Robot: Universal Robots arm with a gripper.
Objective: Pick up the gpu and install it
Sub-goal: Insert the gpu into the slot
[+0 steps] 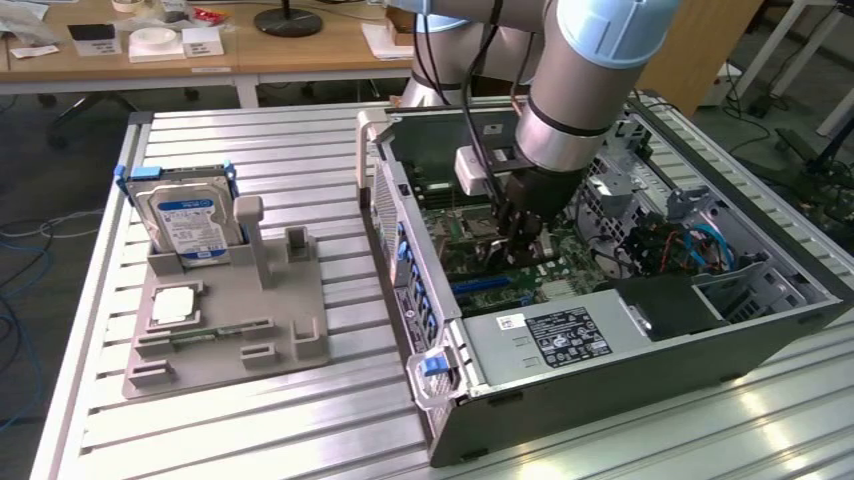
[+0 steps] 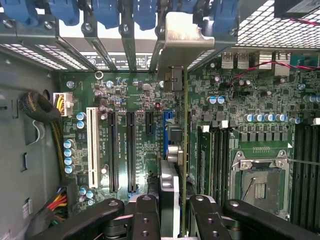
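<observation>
The black two-fingered gripper is clamping the thin, dark, edge-on gpu card — lower centre of the wrist view. It is hanging inside the open grey computer case on the slatted aluminium table.

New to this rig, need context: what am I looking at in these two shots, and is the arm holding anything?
A single robot arm reaches down into an open PC case lying on a slatted metal table. The exterior view is from a camera off the arm; the wrist view looks past the gripper onto the motherboard. The gripper is closed on the gpu, a thin card seen edge-on with its metal bracket toward the case's rear slots, held just over the expansion slots. Beside the case a grey fixture carries a hard drive standing upright.
</observation>
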